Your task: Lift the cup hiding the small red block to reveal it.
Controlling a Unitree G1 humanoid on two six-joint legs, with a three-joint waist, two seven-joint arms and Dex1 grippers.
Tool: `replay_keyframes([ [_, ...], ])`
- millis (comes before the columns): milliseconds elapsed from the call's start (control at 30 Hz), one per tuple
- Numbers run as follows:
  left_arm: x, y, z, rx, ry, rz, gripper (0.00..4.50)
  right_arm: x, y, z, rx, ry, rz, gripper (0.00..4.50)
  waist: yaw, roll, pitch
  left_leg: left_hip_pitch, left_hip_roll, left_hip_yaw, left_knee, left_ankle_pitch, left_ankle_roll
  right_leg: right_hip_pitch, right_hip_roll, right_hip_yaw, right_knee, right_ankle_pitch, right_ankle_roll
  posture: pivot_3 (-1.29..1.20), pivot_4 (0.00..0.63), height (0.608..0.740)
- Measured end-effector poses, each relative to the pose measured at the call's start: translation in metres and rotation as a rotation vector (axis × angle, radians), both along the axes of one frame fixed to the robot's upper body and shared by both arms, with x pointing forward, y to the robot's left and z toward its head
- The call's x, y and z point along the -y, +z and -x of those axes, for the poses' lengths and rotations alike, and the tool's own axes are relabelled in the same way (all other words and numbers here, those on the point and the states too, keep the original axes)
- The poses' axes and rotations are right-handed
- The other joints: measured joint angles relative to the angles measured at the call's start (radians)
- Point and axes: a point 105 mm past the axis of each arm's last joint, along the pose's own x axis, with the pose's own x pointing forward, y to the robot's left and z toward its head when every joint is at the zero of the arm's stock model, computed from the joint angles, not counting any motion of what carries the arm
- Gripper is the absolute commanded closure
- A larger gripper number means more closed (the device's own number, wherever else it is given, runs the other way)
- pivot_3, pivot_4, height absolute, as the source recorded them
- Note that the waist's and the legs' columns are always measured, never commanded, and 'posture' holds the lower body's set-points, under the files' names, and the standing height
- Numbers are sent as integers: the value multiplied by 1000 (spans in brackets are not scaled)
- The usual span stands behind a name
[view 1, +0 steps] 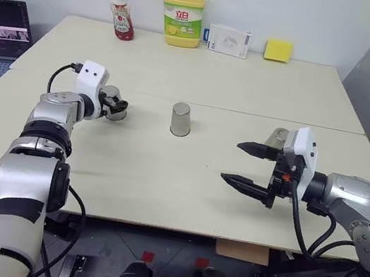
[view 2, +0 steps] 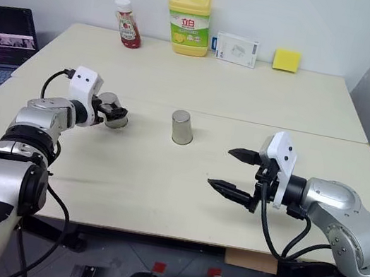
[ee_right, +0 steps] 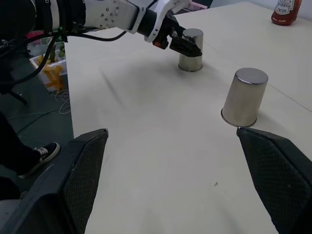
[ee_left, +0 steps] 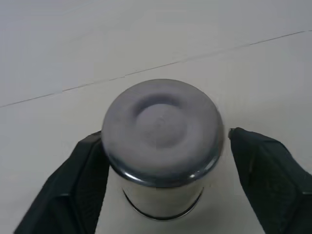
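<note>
— What is on the table (view 1: 203, 77)?

— Three metal cups, all upside down, smooth silvery-grey, slightly tapered, no handles. One cup (view 1: 181, 119) stands alone in the middle of the pale, matte tabletop. A second cup (ee_left: 163, 146) is on the left, between the fingers of the left gripper (view 1: 115, 106). A third cup (view 1: 277, 137) sits on the right, partly hidden behind the right gripper (view 1: 246, 165).

— How do the grippers stand?

— The left one has its black, textured fingers on either side of its cup; one finger touches the wall, the other shows a thin gap, so it is closing in but I cannot tell if it grips. The right one hangs over the table with fingers spread wide, holding nothing.

— And the red block?

— Not visible; all three cups rest on the table.

— Anything else?

— Along the far edge: one red sauce bottle (view 1: 122, 17), one yellow detergent jug (view 1: 183, 10) with a pump and Chinese characters on its label, one white box (view 1: 229, 40), one yellow sponge (view 1: 278, 50). A laptop (view 1: 2, 31) sits off to the left.
</note>
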Motion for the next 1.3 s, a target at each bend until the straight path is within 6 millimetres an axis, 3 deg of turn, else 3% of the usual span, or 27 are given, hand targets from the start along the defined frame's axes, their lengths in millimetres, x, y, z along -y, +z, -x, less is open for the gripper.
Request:
replay_keyframes([
  [100,-2,1,-1,7,21,-3,1817,0,0,0,-1,-1,0,0,0,0,0,0,0,0,0,0,0,0,0,0,0,0,0,0,150,740],
  [367,5,3,-1,11,-21,33,1818,0,-1,0,-5,-5,2,0,0,0,0,0,0,0,0,0,0,0,0,0,0,0,0,0,150,740],
  [533,7,33,2,70,-107,90,1818,1,-1,0,-5,-7,1,0,-3,0,0,-1,0,0,0,0,0,-1,0,0,0,0,0,0,150,740],
  [600,-3,46,4,107,-88,75,1818,1,-1,0,-6,-6,1,0,-7,0,0,-1,0,0,0,0,0,-1,0,0,0,0,0,0,150,740],
  [667,-28,67,10,171,-5,42,1818,1,-1,-1,-8,-5,-1,0,-8,0,0,0,0,0,0,0,0,-1,0,0,1,0,0,0,150,740],
  [867,-52,27,15,83,168,32,1818,-4,4,-4,0,14,-15,0,-1,0,0,-1,0,0,2,0,0,-1,0,0,1,0,1,0,150,740],
  [1100,-62,14,17,78,270,62,1818,-4,4,-4,-4,19,-15,0,1,0,0,-2,-1,-1,2,0,0,-1,-1,0,1,3,-4,0,150,740],
  [1167,-64,11,18,70,285,72,1114,-4,4,-4,-4,19,-15,0,0,0,0,-2,-1,-1,2,0,0,-1,-1,0,1,3,-4,0,150,740],
  [1300,-65,5,20,52,302,123,188,-4,4,-4,-5,18,-15,0,0,0,0,-1,-1,-1,2,0,0,-1,-1,-1,1,3,-3,0,150,740],
])
